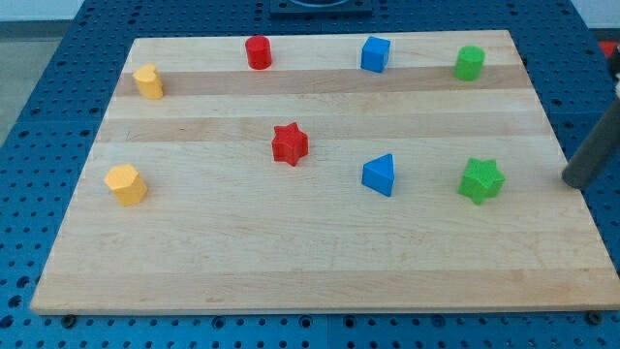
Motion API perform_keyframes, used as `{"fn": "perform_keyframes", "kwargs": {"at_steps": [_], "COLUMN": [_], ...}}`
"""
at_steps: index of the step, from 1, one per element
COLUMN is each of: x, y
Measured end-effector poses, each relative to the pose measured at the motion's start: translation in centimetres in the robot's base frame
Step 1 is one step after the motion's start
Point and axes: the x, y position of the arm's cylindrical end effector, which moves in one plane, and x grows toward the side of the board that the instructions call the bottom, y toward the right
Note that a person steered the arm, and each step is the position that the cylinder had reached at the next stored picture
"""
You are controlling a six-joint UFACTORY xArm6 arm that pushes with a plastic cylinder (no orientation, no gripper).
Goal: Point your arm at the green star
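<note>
Rightward, my tip [578, 180] sits near the green star [480, 180], not touching.

This looks like a lab or a test room. A flat wooden board [320, 262] lies on a blue desk [39, 78] that is full of small round holes in neat rows, the kind used for fixing machines down. Little plastic blocks in bright colours sit spread out on the board. A dark rod [596, 150] comes in from the view's right.
</note>
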Motion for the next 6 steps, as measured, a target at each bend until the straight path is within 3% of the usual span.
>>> {"fn": "perform_keyframes", "kwargs": {"at_steps": [6], "x": [1.0], "y": [-8.8]}}
